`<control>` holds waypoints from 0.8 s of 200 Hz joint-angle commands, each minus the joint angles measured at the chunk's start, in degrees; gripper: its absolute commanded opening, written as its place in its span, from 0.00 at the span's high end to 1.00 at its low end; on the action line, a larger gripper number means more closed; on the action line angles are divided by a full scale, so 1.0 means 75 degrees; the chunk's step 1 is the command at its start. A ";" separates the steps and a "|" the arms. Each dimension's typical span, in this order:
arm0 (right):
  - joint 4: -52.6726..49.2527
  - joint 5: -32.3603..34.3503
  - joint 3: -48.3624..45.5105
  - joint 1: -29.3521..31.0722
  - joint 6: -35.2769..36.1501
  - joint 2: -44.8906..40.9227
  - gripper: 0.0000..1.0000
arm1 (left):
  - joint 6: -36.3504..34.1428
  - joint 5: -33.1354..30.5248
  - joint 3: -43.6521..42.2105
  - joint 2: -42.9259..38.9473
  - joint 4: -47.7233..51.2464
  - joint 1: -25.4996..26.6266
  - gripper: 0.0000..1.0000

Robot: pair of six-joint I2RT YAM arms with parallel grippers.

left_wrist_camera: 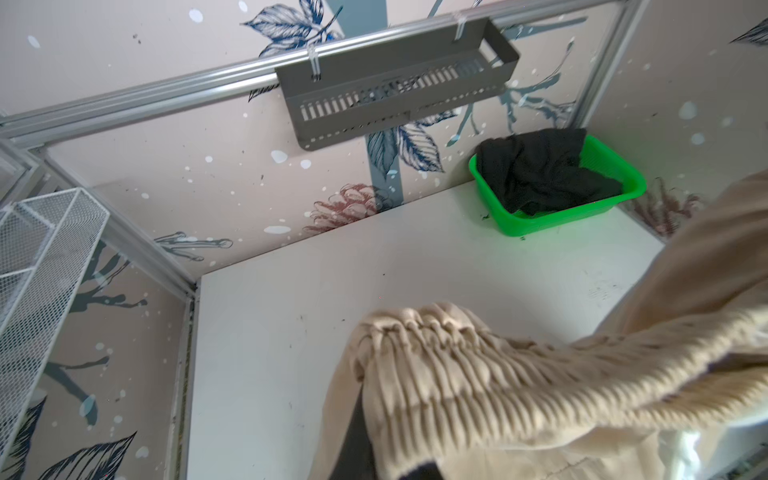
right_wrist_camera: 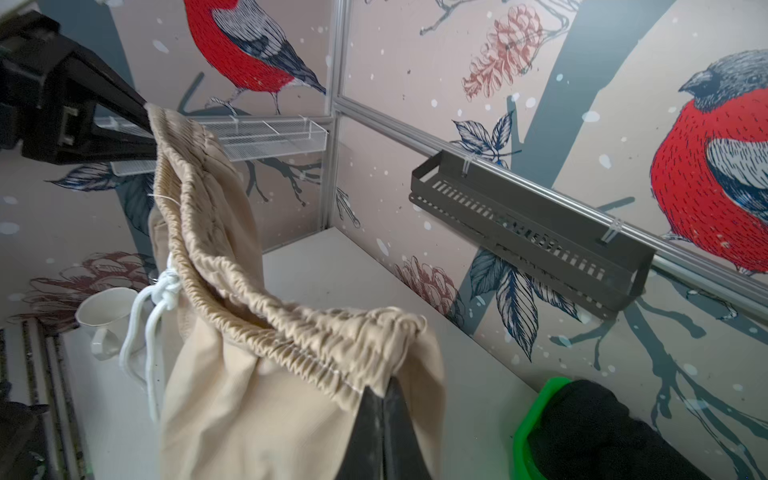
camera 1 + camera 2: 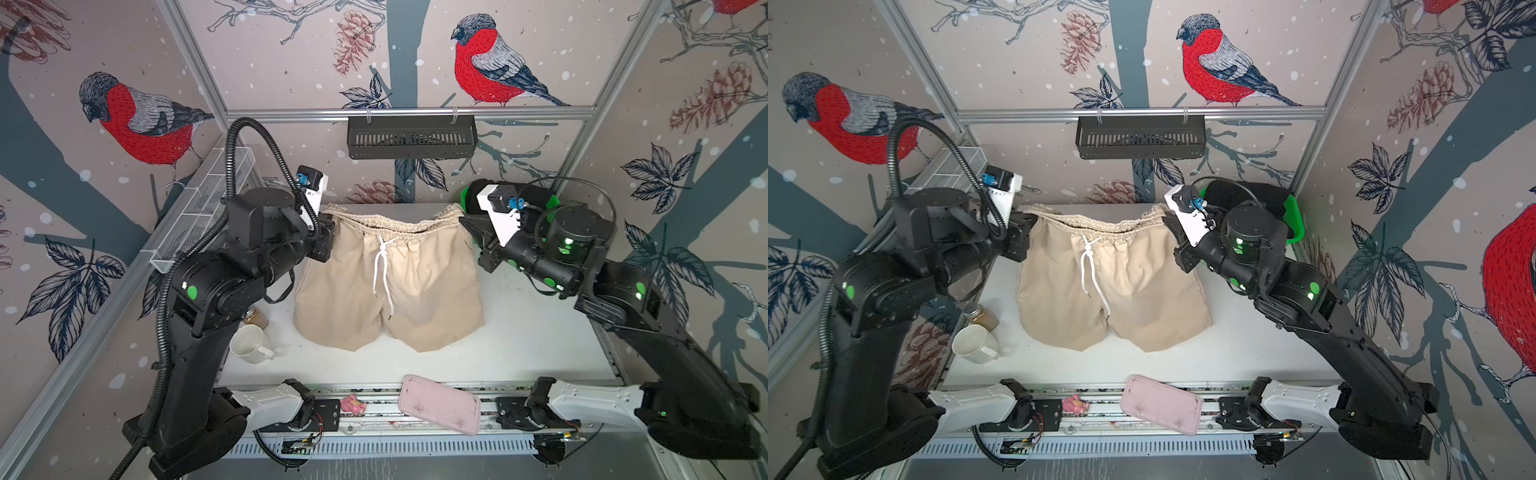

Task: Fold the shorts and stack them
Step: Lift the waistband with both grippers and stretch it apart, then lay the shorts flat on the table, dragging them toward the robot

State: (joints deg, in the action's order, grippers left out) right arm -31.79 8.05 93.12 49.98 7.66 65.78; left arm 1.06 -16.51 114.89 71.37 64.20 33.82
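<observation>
The only writing I can find is a short dark print on the white camera mount of my left wrist. It sits left of centre in both top views. The print is too small and blurred for me to make out its letters. Nothing else in any of my four views carries text, a brand, a number or a sign that I can read.

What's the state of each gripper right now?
Left gripper: shut on the beige shorts, waistband corner.
Right gripper: shut on the beige shorts, opposite waistband corner.
</observation>
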 commanded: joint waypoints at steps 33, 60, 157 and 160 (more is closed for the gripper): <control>0.2359 -0.0628 -0.1012 -0.1619 0.0182 0.0443 1.00 | -0.0126 -0.0680 -0.0424 0.0348 -0.1645 -0.0596 1.00; 0.1906 -0.1281 -0.0533 -0.1494 0.0126 0.0221 1.00 | -0.0229 0.0455 0.0201 0.0193 -0.1336 -0.0596 1.00; 0.0395 -0.1978 0.0461 0.0239 -0.0290 -0.1336 1.00 | -0.0041 0.2305 0.1208 -0.0938 -0.0187 -0.0596 1.00; 0.0354 -0.1968 0.0473 0.0246 -0.0321 -0.1359 1.00 | -0.0047 0.2305 0.1230 -0.0913 -0.0130 -0.0596 1.00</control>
State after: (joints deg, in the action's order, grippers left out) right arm -26.63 -5.85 96.07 51.37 7.18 56.86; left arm 0.08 -0.97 122.54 64.23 60.27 29.54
